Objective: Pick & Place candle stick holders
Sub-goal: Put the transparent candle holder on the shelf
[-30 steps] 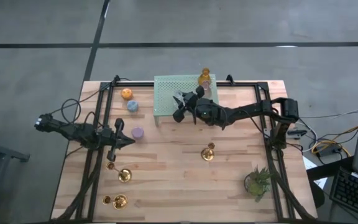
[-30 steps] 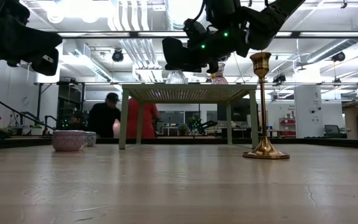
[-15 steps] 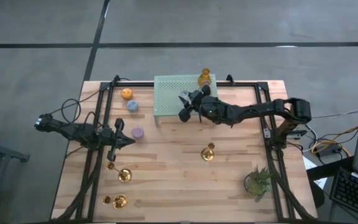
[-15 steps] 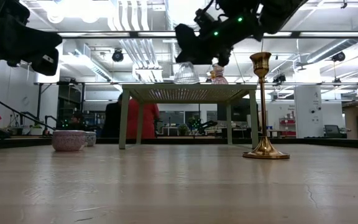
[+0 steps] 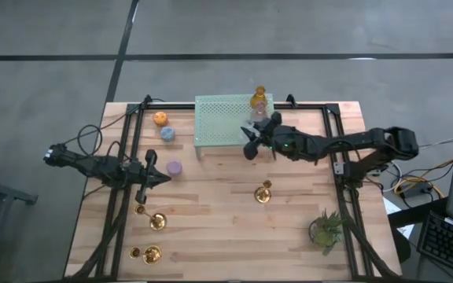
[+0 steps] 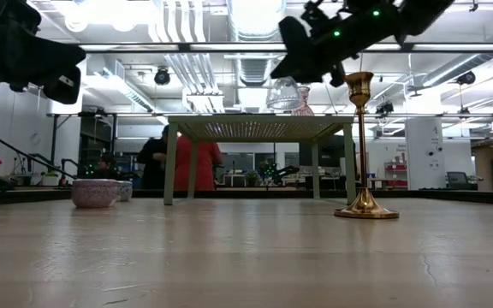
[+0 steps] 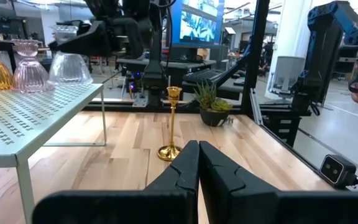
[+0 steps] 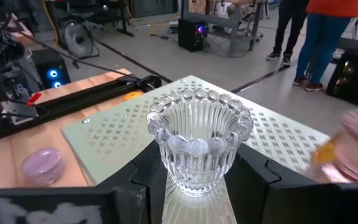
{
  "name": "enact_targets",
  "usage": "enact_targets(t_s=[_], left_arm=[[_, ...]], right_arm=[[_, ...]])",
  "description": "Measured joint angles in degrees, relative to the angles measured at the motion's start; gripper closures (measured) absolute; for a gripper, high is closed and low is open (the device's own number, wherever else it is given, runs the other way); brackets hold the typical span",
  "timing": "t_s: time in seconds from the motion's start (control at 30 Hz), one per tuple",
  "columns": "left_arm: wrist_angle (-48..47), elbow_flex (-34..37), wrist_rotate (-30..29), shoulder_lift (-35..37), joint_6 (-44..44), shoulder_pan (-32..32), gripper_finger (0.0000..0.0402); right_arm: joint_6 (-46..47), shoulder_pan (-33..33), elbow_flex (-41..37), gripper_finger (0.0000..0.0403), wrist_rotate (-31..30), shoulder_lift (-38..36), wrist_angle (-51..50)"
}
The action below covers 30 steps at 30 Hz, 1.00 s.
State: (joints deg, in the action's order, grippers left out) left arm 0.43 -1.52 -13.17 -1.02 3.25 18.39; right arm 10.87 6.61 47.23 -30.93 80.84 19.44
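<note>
My right gripper (image 5: 252, 141) is shut on a clear ribbed glass candle stick holder (image 8: 197, 140) with a beaded rim, just above the near right part of the pale green mesh rack (image 5: 225, 119). An amber holder (image 5: 259, 97) and a pink holder (image 7: 28, 65) stand on the rack's far right corner. A gold stemmed holder (image 5: 263, 192) stands on its round base on the table. Orange (image 5: 160, 119), blue (image 5: 167, 133) and purple (image 5: 174, 167) cups sit left of the rack. My left gripper (image 5: 161, 179) waits shut at the left. My right gripper pinches the clear holder between its two fingers (image 8: 149, 169), one on each side of its lower body (image 8: 194, 180) below the beaded rim. The fingers come nearly level from the table's right. The holder stands upright, lifted clear of the rack top (image 6: 259, 127).
Gold holders (image 5: 157, 222) (image 5: 152, 253) stand near the table's near left corner. A green potted plant (image 5: 325, 228) stands at the near right. Black frame rails (image 5: 124, 157) run along both table sides. People move in the room beyond the table.
My right gripper has carried the clear holder toward the table's right edge along the rack and a little upward. The holder, earlier low at the rack's top, now hangs clear above it, nearer the amber and pink holders.
</note>
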Motion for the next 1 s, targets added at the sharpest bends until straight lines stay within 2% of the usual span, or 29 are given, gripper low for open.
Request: enact_targets(t_s=[0.17, 0.33, 0.7, 1.0], left_arm=[[0.0, 0.0, 0.0, 0.0, 0.0, 0.0, 0.0388], [0.0, 0.0, 0.0, 0.0, 0.0, 0.0, 0.0388], [0.0, 0.0, 0.0, 0.0, 0.0, 0.0, 0.0388], [0.0, 0.0, 0.0, 0.0, 0.0, 0.0, 0.0388]], right_arm=[[2.4, 0.0, -5.3, 0.0266, -0.5, -5.2, 0.0], [2.7, 0.0, -8.9, 0.0273, -2.1, -8.8, 0.2], [2.7, 1.3, -10.5, 0.0264, -3.9, -8.4, 0.6], [2.9, 2.6, -11.0, 0.0275, -3.8, -8.4, 0.8]])
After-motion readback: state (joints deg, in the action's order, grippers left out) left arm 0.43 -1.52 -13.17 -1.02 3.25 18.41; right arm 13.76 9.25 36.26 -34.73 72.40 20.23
